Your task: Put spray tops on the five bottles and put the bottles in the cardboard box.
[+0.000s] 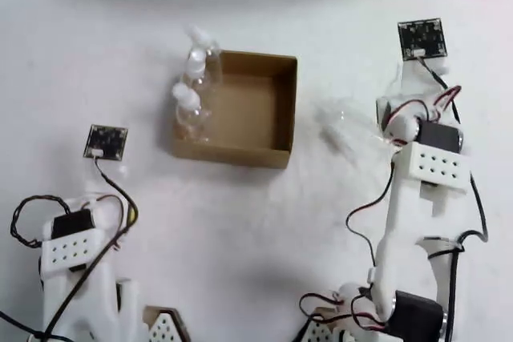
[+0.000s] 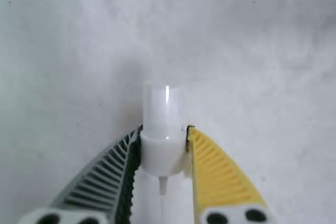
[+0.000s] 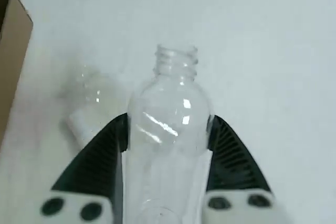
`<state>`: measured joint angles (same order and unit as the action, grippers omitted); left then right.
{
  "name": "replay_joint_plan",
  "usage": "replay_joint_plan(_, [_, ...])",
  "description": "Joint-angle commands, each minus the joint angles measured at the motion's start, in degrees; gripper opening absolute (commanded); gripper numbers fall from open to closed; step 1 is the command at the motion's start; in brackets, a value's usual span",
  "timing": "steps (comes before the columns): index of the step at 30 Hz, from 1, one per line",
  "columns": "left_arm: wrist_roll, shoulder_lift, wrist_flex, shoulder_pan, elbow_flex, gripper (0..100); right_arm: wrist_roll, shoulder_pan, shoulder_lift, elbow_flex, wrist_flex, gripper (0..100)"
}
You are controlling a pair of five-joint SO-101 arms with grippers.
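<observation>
Both my grippers are clamped: left gripper (image 2: 163, 129) on a spray top (image 2: 161, 111) over bare table (image 2: 252, 51), right gripper (image 3: 168, 120) on an uncapped bottle (image 3: 176, 95) near the cardboard box (image 3: 13, 51), a loose bottle (image 3: 86, 103) between.

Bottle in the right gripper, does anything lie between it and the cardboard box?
Yes. Another clear bottle lies on the table between the held bottle and the cardboard box.

Your bottle (image 3: 167, 124) is clear, glossy plastic (highlights streak its shoulder). Your spray top (image 2: 161, 148) is smooth white plastic under a translucent cap. Toward 12 o'clock, the cardboard box (image 1: 232, 152) looks matt brown on the matt white table (image 1: 240, 238).
</observation>
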<state>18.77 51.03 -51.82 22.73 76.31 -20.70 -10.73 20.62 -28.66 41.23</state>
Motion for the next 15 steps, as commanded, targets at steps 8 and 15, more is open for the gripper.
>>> replay_joint_plan(8, [-0.44, 1.54, 0.97, 0.66, -0.26, 2, 18.46, 10.59, 12.09, -8.70, -15.87, 1.5])
replay_joint_plan(15, [-0.44, 1.54, 0.97, 0.66, -0.26, 2, 19.08, 17.71, 26.59, -18.29, -16.13, 1.5])
